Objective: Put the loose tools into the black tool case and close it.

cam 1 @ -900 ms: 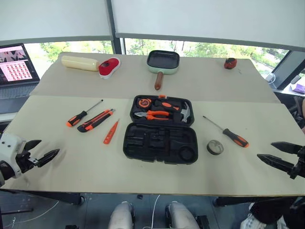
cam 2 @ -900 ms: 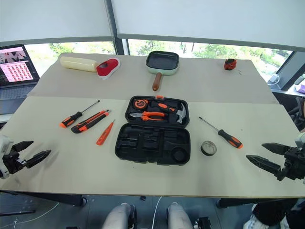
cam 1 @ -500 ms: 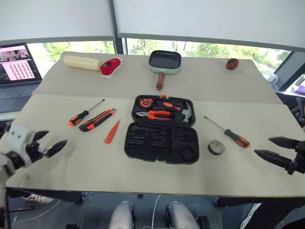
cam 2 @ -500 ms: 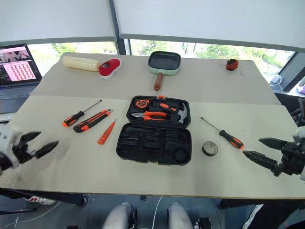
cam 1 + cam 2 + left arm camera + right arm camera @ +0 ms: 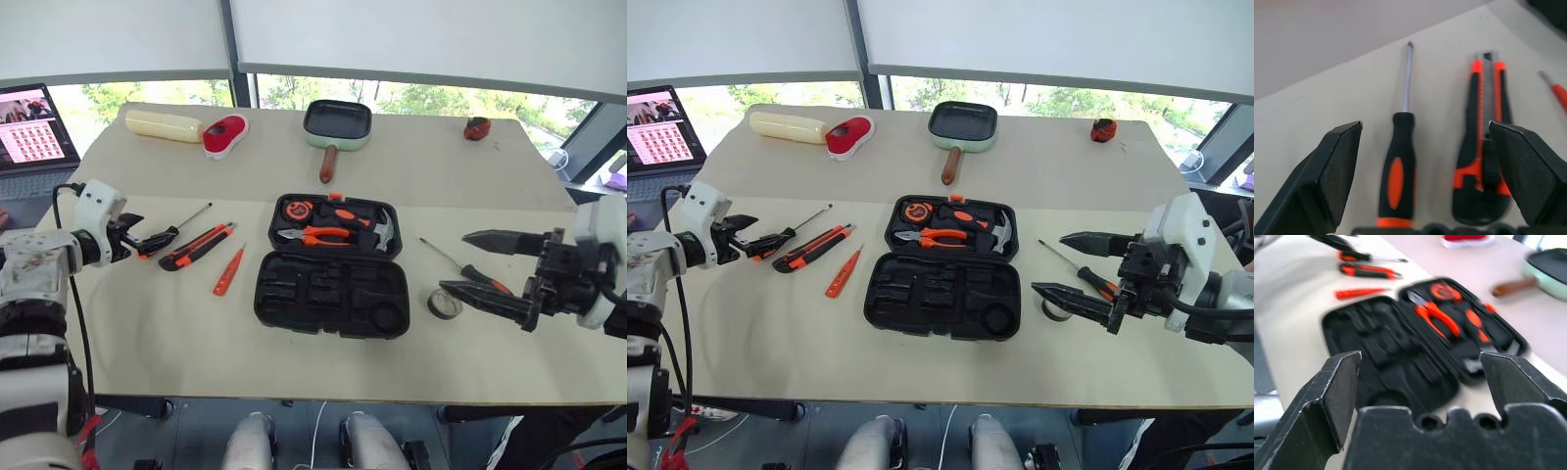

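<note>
The right gripper is held open above the tape roll near the tabletop's right edge. The left gripper is spread around a screwdriver. The case lies open mid-table.

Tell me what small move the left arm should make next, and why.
Probably ease the left gripper forward and down, then close on the screwdriver. Its fingers are open, the handle lies between them on the table, untouched, with the utility knife close beside it. The tool case lies open, its near half showing empty slots.
</note>
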You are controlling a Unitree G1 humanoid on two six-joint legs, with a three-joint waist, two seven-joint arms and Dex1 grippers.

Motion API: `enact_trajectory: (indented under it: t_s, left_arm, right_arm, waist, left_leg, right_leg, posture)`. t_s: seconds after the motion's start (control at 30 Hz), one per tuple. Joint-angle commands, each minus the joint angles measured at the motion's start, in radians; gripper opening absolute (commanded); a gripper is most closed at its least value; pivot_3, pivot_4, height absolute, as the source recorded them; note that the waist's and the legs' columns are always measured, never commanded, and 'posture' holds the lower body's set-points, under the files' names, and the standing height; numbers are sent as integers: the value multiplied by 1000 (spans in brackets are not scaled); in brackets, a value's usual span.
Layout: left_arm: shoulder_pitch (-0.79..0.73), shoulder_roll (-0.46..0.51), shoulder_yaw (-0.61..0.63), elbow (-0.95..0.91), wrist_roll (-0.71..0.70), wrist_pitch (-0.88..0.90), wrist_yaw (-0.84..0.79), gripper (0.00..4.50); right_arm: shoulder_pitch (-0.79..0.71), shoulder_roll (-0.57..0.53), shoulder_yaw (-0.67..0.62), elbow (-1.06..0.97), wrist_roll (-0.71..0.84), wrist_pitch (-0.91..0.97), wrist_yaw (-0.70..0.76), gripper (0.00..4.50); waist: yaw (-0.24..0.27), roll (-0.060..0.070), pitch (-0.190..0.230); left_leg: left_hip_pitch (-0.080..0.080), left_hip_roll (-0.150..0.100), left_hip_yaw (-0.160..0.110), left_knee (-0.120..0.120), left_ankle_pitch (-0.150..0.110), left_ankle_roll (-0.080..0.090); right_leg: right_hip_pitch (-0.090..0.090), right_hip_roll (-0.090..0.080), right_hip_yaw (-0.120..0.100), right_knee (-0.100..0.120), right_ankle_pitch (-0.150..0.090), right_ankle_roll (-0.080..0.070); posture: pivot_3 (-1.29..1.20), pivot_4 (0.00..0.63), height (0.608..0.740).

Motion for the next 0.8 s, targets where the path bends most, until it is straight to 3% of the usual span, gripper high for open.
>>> enact_trajectory:
  t_s: [0.03, 0.17, 0.3, 0.53, 0.8]
  left_arm:
    - [-69, -2, -8, 124, 38, -68, -3, 4432]
    - [-93, -19, -45, 228, 90, -111, -11, 4432]
    - [-109, -36, -46, 307, 114, -127, 23, 3340]
    - [-121, -33, -39, 363, 130, -148, 15, 915]
    - [-214, -60, 12, 255, 55, -209, -116, 878]
  right_arm:
    - [-3, -3, -18, -41, 43, 9, -30, 4500]
    - [18, 3, -26, -61, 57, -1, -43, 4500]
    - [34, 4, -40, -65, 57, -11, -42, 4500]
    - [77, 12, -77, -71, 53, -25, -33, 4500]
    - [162, 27, -109, -83, 20, -51, -7, 4500]
  waist:
    - [1, 0, 0]
    - [1, -1, 0]
    - [1, -1, 0]
    - [1, -1, 0]
    - [7, -3, 0]
  left_leg:
    - [0, 0, 0, 0, 0, 0]
    - [-1, -1, -1, 2, -1, 1]
    - [-1, -1, -1, 4, -1, 1]
    - [-1, -1, -3, 5, -1, 1]
    - [-3, -1, -5, 8, -1, 1]
  right_leg:
    - [0, 0, 0, 0, 0, 0]
    - [0, -1, -1, 0, 0, 1]
    - [1, -1, -1, 1, 0, 1]
    - [2, -1, -2, 2, 0, 1]
    - [1, -1, -4, 3, 0, 1]
  posture:
    - [0, 150, 740]
    - [0, 150, 740]
    - [0, 150, 740]
    - [0, 150, 740]
    - [0, 150, 740]
